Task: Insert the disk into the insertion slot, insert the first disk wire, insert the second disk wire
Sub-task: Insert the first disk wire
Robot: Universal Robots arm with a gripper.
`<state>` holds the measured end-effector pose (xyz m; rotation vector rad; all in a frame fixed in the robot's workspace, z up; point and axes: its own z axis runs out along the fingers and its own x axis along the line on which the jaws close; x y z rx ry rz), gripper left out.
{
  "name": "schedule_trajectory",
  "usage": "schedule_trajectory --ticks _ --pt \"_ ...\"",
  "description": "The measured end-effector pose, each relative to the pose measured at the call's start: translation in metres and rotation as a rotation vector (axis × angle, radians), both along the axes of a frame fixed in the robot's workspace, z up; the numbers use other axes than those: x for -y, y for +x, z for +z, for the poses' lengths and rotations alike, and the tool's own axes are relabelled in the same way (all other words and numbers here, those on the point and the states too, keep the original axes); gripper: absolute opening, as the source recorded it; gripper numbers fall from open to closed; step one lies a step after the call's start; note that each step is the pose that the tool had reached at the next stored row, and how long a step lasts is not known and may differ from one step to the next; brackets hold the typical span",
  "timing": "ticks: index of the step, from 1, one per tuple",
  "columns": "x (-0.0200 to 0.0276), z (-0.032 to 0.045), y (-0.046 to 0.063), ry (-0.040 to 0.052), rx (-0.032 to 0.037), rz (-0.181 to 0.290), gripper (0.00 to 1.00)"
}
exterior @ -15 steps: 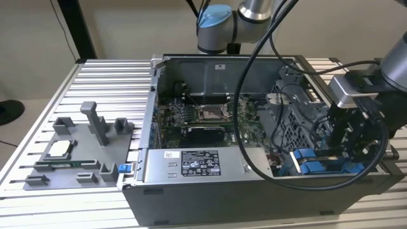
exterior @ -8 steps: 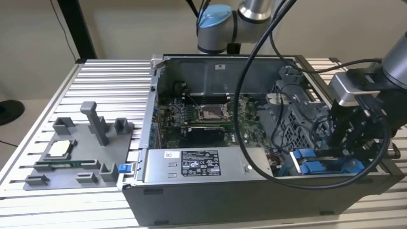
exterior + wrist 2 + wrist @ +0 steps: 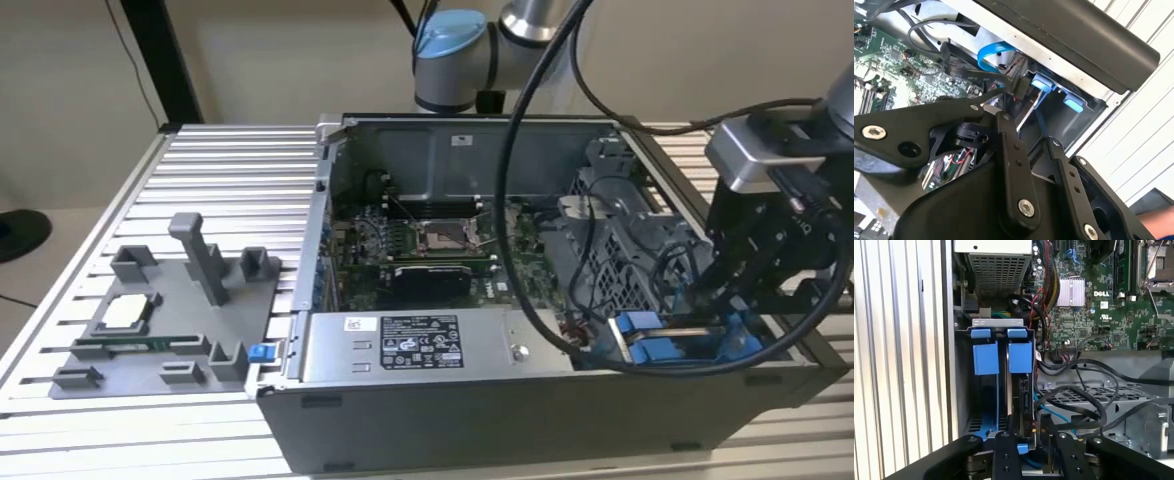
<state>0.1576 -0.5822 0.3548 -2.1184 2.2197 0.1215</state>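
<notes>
Disk (image 3: 1023,395) sits on edge in the insertion slot (image 3: 996,321) in the first wrist view, behind the blue clip (image 3: 1020,357) nearer the motherboard (image 3: 1089,315). Your pincer (image 3: 1031,436) straddles the disk's near end, its fingers (image 3: 1005,455) parted to a moderate gap. One lies just beside the disk, the other stands clear of it, and you can see nothing clamped between them. Black wires (image 3: 1074,407) loop near the slot over the perforated cage (image 3: 1089,392); you cannot tell whether any is plugged into the disk.

In the second wrist view the pincer (image 3: 1026,130) shows its fingers apart. A black connector (image 3: 1019,86) lies just beyond one fingertip, near a light-blue cable (image 3: 995,52).

In the exterior view your pincer (image 3: 727,318) hangs at the lower right of the frame, over the corner of the open computer case (image 3: 534,420). The power-supply box (image 3: 414,345) lies at lower centre, and a grey parts tray (image 3: 160,320) rests on the ribbed bench (image 3: 227,170) at the exterior view's left.
</notes>
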Motion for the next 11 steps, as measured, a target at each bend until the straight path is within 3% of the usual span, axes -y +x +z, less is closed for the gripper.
schedule_trajectory --ticks 9,11 --pt "0.0000 0.0270 0.000 -0.0001 -0.0119 0.000 1.00" --pt "0.0000 0.0283 0.000 0.0001 -0.0123 0.000 1.00"
